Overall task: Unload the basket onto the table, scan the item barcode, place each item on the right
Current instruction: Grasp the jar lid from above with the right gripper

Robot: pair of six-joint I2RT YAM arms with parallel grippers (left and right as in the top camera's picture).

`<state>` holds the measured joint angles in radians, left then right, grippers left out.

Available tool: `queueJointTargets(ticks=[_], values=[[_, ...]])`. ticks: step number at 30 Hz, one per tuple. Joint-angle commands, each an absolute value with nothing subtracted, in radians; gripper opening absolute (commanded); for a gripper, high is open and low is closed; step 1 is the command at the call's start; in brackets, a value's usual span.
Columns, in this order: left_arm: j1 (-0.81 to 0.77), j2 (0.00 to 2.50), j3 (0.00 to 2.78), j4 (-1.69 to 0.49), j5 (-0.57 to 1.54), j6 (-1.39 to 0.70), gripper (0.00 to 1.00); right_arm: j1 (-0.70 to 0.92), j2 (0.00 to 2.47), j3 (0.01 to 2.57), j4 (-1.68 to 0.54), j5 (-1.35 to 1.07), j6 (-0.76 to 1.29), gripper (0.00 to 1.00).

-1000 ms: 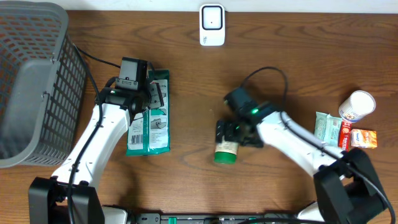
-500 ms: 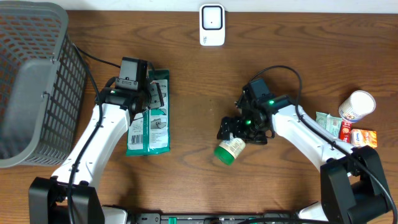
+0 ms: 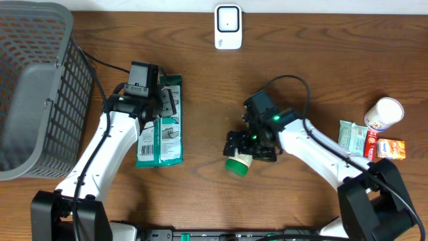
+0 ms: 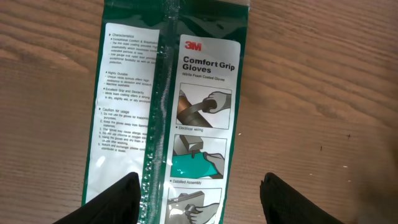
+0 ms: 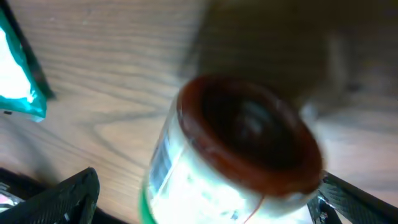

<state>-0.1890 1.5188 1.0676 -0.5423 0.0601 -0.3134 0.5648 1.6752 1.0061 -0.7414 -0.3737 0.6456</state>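
Observation:
A jar [image 3: 239,163] with a white label and a green lid lies on its side mid-table. My right gripper [image 3: 249,148] straddles it, open, with the jar [image 5: 205,186] between the fingers and bare wood showing beside the left finger [image 5: 62,199]. Its brown base [image 5: 249,130] faces the right wrist camera, blurred. No barcode can be made out. My left gripper [image 3: 166,110] hovers open over a green 3M glove pack [image 3: 160,140], whose printed side [image 4: 180,93] lies flat below the spread fingers [image 4: 112,202]. A white scanner [image 3: 228,27] stands at the table's far edge.
A grey plastic basket [image 3: 33,87] fills the left end. At the right edge lie a white cup [image 3: 384,114], a wipes pack [image 3: 351,137] and a red-orange box [image 3: 386,148]. A black cable [image 3: 100,63] runs past the basket.
My right gripper swung right and back left around the jar, which tilted and shifted slightly left. The left arm and the glove pack have not moved.

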Motion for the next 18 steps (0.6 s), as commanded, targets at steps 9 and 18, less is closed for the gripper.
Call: queueJointTargets(ticks=[9,18], values=[[-0.187,1.536,1.051,-0.545,0.044,-0.305,0.62,0.715,1.668,1.017,-0.729,-0.427,0.780,0.99],[-0.187,1.536,1.051,-0.545,0.044,-0.312,0.62,0.693,1.668,1.017,-0.702,-0.100,0.609,0.99]])
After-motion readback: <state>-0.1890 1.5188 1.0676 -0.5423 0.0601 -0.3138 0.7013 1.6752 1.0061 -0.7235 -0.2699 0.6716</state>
